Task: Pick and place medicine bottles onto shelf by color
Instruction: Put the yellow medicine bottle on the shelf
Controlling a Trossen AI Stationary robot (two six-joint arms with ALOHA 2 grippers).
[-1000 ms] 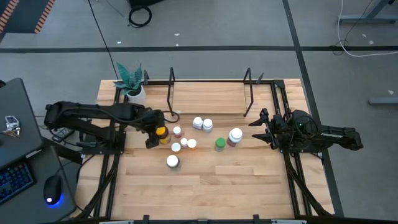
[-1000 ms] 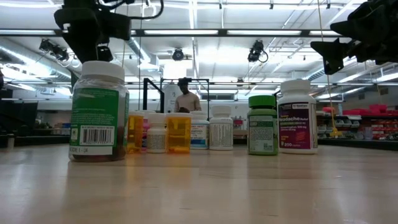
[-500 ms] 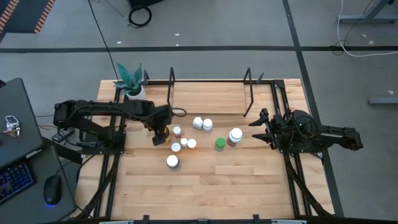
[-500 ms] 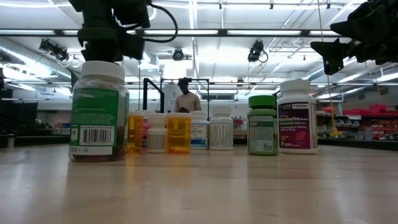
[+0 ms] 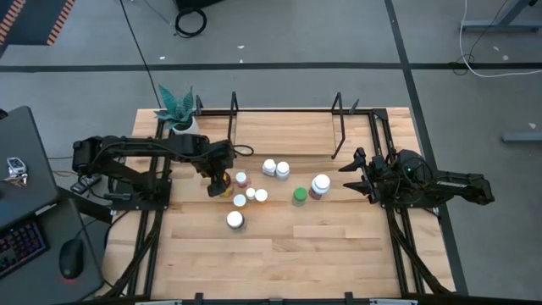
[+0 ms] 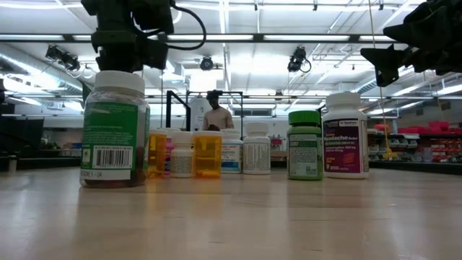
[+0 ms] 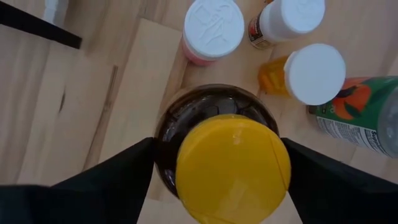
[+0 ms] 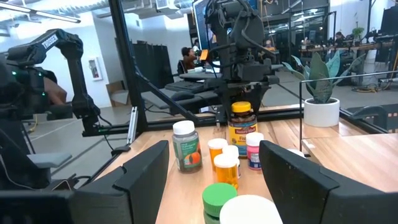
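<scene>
We see the left gripper (image 5: 219,180) lowered over the yellow-capped amber bottle (image 7: 225,146), which stands at the left end of the bottle cluster, in the middle of the worktop (image 5: 339,246) toward its left side. In the left wrist view a dark finger (image 7: 109,177) lies on each side of the amber bottle, hard against its glass; we cannot tell whether they are pressing on it or merely bracketing it, and the bottle stands on the wood. Just beside it are a pinkish bottle with a white cap (image 7: 213,30), another white-capped bottle (image 7: 287,18) and a small orange bottle with a white cap (image 7: 306,73); a green-labelled bottle (image 7: 367,118) stands a little nearer the front edge of the worktop. The right gripper (image 5: 357,175) hangs above the worktop near its right edge, its fingers apart and holding nothing, pointed toward the cluster. Nearest to it are the green bottle (image 5: 300,196) and a large white-capped bottle (image 5: 320,184), touching or almost so. Two more white-capped bottles (image 5: 275,169) stand close together toward the back. The shelf (image 5: 284,135) runs along the back edge of the worktop with no bottles on it, and a white pot with a green plant (image 5: 179,115) sits at the back left corner. In the low view a person (image 6: 216,112) shows in the room beyond.
</scene>
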